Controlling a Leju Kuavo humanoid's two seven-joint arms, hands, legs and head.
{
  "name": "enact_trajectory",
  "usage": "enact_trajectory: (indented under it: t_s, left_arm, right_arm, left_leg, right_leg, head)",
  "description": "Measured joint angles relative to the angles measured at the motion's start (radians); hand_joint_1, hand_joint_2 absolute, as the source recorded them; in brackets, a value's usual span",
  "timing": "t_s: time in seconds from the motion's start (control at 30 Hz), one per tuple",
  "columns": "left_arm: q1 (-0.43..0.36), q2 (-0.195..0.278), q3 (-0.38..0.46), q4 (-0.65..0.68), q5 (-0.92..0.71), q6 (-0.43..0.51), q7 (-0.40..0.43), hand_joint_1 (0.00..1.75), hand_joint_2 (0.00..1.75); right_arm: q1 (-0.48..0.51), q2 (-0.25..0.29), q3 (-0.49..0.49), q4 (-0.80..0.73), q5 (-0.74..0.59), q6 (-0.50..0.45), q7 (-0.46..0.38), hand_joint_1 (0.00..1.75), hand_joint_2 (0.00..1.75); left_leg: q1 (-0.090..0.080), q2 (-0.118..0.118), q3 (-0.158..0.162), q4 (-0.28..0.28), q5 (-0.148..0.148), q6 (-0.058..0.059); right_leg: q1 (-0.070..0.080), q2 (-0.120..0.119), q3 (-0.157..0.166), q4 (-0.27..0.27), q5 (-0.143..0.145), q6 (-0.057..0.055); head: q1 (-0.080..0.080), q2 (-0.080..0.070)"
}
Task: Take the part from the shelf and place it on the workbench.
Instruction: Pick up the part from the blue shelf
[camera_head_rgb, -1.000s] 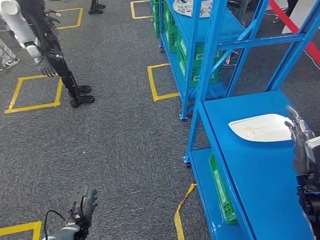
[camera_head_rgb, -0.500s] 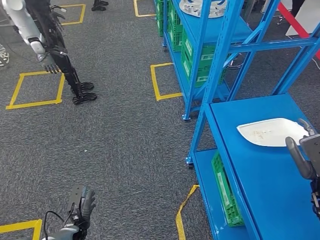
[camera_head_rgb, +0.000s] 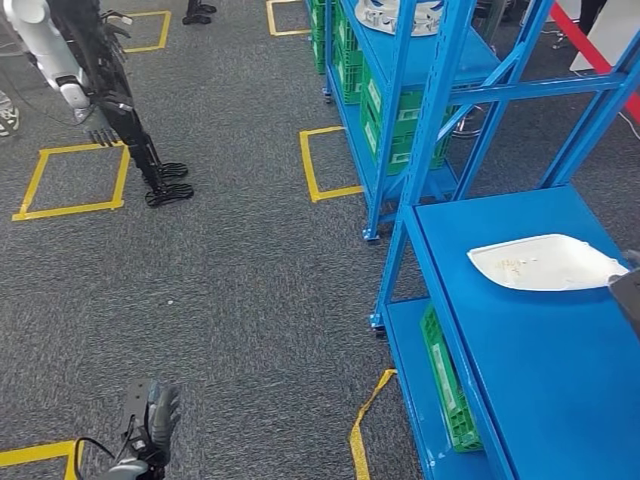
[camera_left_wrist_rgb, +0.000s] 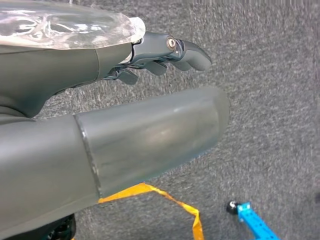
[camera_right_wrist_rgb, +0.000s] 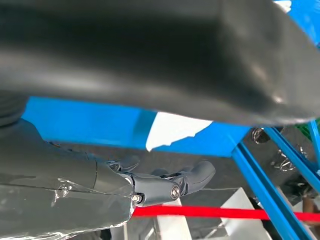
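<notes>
Carpet lies nearest you, where your left robot hand (camera_head_rgb: 151, 430) hangs low over the floor, fingers loosely spread and holding nothing; the left wrist view confirms it, grey carpet and a strip of yellow tape (camera_left_wrist_rgb: 170, 200) beneath. Your right robot hand (camera_right_wrist_rgb: 166, 182) shows in its wrist view with fingers extended and nothing between them, poised just beside the white part (camera_head_rgb: 547, 263). That part rests untouched on the blue shelf (camera_head_rgb: 521, 370), toward its far right edge. Beyond stands a second blue rack (camera_head_rgb: 423, 70) with green crates (camera_head_rgb: 392, 120). Judged from this, you have grasped nothing yet: pick-up, carry and placing all remain.
</notes>
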Motion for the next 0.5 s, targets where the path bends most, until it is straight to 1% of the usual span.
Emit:
enact_trajectory:
  t_s: [0.17,0.37,0.43,0.5]
  left_arm:
    - [0.004,0.001,0.008,0.003,0.004,-0.004,-0.002,0.0,0.0]
    - [0.005,0.002,0.015,0.003,0.006,-0.005,-0.002,0.0,0.0]
    - [0.005,0.002,0.019,0.003,0.01,-0.006,-0.003,0.0,0.0]
    - [0.005,0.003,0.023,0.004,0.015,-0.009,-0.007,0.0,0.0]
  right_arm:
    - [-0.051,-0.055,0.039,-0.016,-0.023,0.023,0.028,0.0,0.0]
    - [-0.069,-0.086,0.068,-0.025,-0.025,0.027,0.03,0.0,0.0]
    - [-0.087,-0.096,0.083,-0.028,-0.029,0.045,0.037,0.0,0.0]
    - [-0.124,-0.111,0.111,-0.028,-0.04,0.086,0.054,0.0,0.0]
  left_leg:
    - [0.002,-0.001,0.0,0.0,0.0,0.0]
    - [0.001,-0.001,0.0,0.0,0.0,0.0]
    - [0.001,-0.001,-0.001,0.0,0.0,0.0]
    - [0.001,-0.001,0.0,0.0,0.0,0.0]
  right_leg:
    - [0.0,0.0,0.0,0.0,0.0,0.0]
    - [0.0,0.0,0.001,0.0,0.0,0.0]
    - [0.0,0.0,0.001,0.0,0.0,0.0]
    - [0.0,0.0,0.001,0.0,0.0,0.0]
  head:
    - [0.0,0.0]
    - [0.0,0.0]
    - [0.0,0.0]
    - [0.0,0.0]
